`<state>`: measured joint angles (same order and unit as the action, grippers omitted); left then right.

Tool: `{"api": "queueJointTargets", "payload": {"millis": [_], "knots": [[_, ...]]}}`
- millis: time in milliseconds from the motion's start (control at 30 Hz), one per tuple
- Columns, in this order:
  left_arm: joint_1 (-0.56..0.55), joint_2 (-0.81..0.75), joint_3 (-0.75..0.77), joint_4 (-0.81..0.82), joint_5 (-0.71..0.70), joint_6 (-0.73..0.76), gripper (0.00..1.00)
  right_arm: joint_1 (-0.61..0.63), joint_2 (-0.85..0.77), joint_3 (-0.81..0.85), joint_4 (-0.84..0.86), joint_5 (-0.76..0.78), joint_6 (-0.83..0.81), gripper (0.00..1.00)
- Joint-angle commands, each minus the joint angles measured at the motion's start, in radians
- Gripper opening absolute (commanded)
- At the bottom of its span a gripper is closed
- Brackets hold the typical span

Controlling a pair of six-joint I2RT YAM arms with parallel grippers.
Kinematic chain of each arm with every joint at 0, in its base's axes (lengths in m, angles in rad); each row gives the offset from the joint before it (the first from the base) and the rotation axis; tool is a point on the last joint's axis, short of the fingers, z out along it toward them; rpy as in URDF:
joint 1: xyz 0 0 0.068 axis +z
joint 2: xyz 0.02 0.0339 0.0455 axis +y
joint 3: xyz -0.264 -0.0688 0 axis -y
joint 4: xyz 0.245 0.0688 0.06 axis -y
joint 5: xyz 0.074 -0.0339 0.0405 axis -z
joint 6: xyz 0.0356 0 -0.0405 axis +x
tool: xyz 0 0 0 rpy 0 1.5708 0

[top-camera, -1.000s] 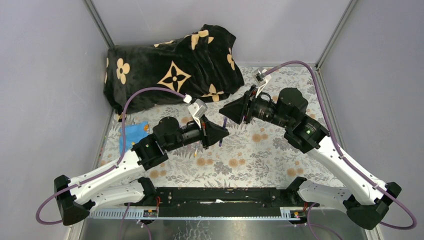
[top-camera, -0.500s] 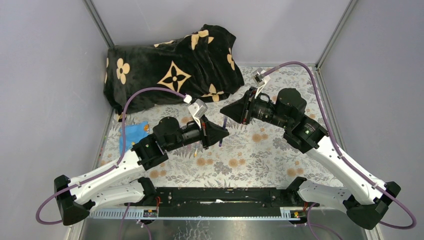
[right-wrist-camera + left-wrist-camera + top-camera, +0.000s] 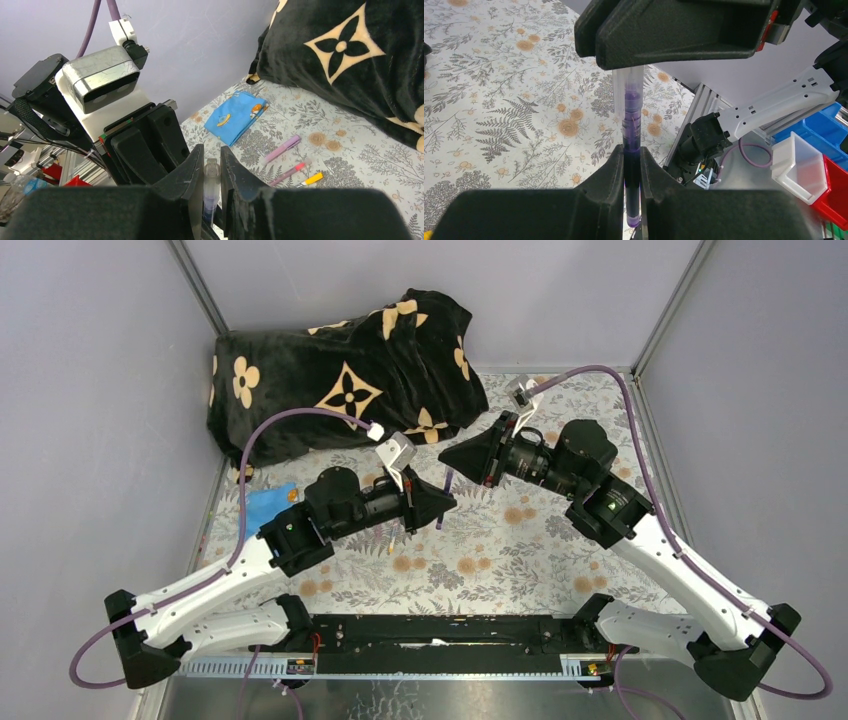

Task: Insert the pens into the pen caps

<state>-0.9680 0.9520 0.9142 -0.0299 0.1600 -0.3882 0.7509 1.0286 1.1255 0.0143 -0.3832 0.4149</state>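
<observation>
We log the left gripper (image 3: 632, 156) pressed tight on the dark purple pen (image 3: 632, 135). Its fingers clamp the lower barrel, and a short stub pokes out toward 6 o'clock in the left wrist view. From there the pen runs straight to 12 o'clock, and its far end sits inside the clear cap (image 3: 628, 82); we see purple through the cap wall. The right gripper (image 3: 212, 152) comes in from 12 o'clock and pinches that clear cap, one finger touching each side in the right wrist view. From the top camera the two grippers meet just above the middle of the floral table (image 3: 520, 550), the right one at 12 o'clock of the left. The pen is a thin dark line between them, held up off the cloth, its lower end leaning toward 7 o'clock. The black blanket (image 3: 340, 370) with tan flowers is bunched at 11 o'clock against the back wall. The blue cloth (image 3: 268, 506) lies at 9 o'clock near the table's left edge with small orange bits (image 3: 223, 119) on it; we cannot tell what they are. In the right wrist view, at 3 o'clock of the fingers, we see a lilac piece (image 3: 283, 149), a pink pen (image 3: 291, 172) and an orange-yellow cap (image 3: 313, 179). They lie flat and close together on the table, with the blue cloth at 10 o'clock of them.
</observation>
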Motion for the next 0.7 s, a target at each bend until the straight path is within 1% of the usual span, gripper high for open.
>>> {"api": "queueJointTargets", "payload": {"millis": [0,133,233,333,433,667], "knots": [[0.002,-0.016,0.123,0.15,-0.039,0.007,0.0,0.007,0.004,-0.043,-0.082,-0.059,-0.027,0.0],[0.002,-0.013,0.204,0.157,-0.027,0.006,0.0,0.009,-0.006,-0.082,-0.09,-0.117,0.004,0.0],[0.002,-0.021,0.246,0.154,-0.037,0.017,0.0,0.009,-0.042,-0.162,-0.054,-0.129,0.054,0.0],[0.001,-0.024,0.28,0.138,-0.047,0.03,0.0,0.016,-0.052,-0.205,-0.073,-0.149,0.061,0.0],[0.002,-0.007,0.316,0.113,-0.039,0.041,0.0,0.043,-0.065,-0.23,-0.089,-0.139,0.052,0.0],[0.001,0.037,0.352,0.128,-0.016,0.031,0.0,0.092,-0.097,-0.313,-0.105,-0.092,0.07,0.0]]}}
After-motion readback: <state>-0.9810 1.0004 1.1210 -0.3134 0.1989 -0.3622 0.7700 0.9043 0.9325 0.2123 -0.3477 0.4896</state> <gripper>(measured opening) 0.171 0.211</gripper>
